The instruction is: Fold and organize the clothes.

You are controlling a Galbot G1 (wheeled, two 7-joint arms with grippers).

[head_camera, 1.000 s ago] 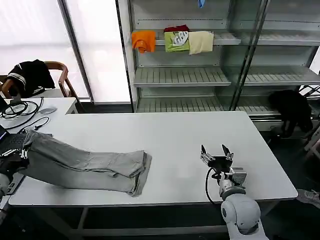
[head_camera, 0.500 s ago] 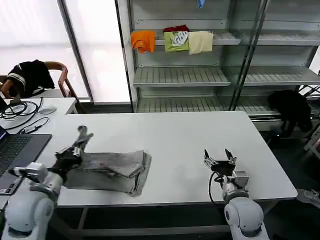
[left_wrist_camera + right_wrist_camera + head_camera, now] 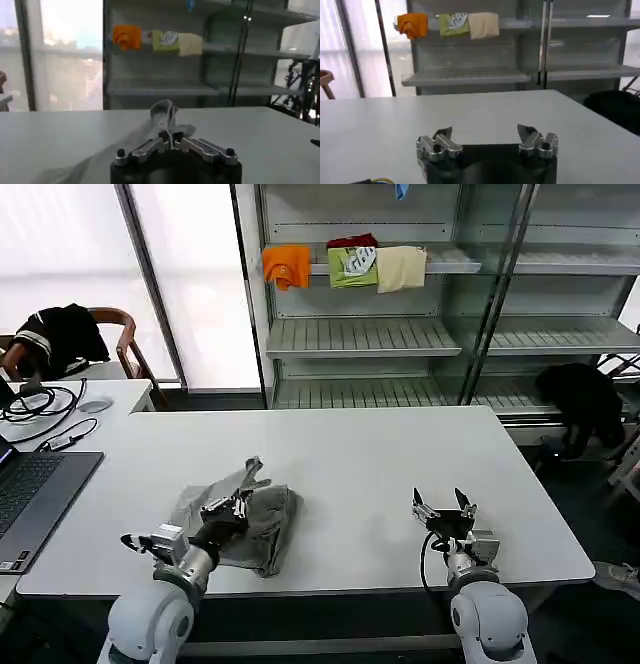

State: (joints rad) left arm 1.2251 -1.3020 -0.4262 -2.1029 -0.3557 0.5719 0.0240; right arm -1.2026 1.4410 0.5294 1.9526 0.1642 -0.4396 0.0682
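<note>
**Head view: left end effector pinches the grey trousers while the right one waits open**

Head view shows a light grey, crumpled pair of trousers (image 3: 243,514) being folded over, one end lifted and the rest lying flat on the white rectangular table (image 3: 340,454), toward the near left part of its top. The left end effector (image 3: 232,502) is in the air above the trousers, its fingers closed together on a fold of the cloth, and a peak of fabric stands up just beyond the fingertips. From the left wrist view, the same left end effector (image 3: 172,141) has its fingers drawn in to a point around a raised tuft of the trousers (image 3: 164,114), with the rest of the garment trailing off along the table toward the camera's side.

The right end effector (image 3: 445,506) is parked low over the near right part of the table, well apart from the trousers, with bare table between them. Its fingers are spread wide and hold nothing; the right wrist view shows the right end effector (image 3: 486,138) with both fingertips apart over bare table.
</note>
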